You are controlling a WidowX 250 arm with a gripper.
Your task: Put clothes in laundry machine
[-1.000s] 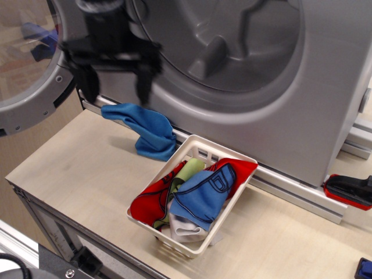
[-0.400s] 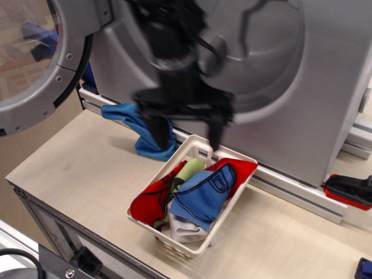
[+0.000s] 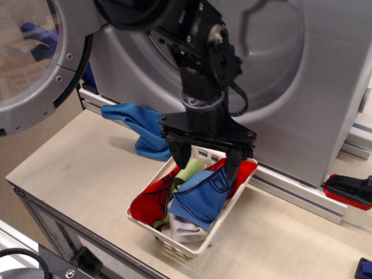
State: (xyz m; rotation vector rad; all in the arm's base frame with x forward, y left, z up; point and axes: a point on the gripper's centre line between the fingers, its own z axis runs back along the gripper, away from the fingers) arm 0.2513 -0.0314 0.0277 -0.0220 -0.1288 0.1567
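Note:
The silver-grey laundry machine [image 3: 325, 99] fills the back, its round see-through door [image 3: 35, 64] swung open at left. A white slatted basket [image 3: 192, 247] on the table holds a red cloth [image 3: 146, 203], a blue cloth with dark seams [image 3: 200, 197], a yellow-green cloth [image 3: 187, 172] and a white piece [image 3: 185, 231]. My black gripper [image 3: 206, 161] is open, fingers pointing down, just above the basket's far end, over the blue and yellow-green cloths. It holds nothing.
A plain blue cloth [image 3: 145, 131] lies on the wooden table [image 3: 75, 168] against the machine's base, left of the basket. A red-and-black tool [image 3: 349, 192] lies at the right edge. The table's front edge runs along the lower left.
My gripper has swung from the upper left by the door, across the machine's front, to the right and down, and now hangs over the basket. The clothes have not moved.

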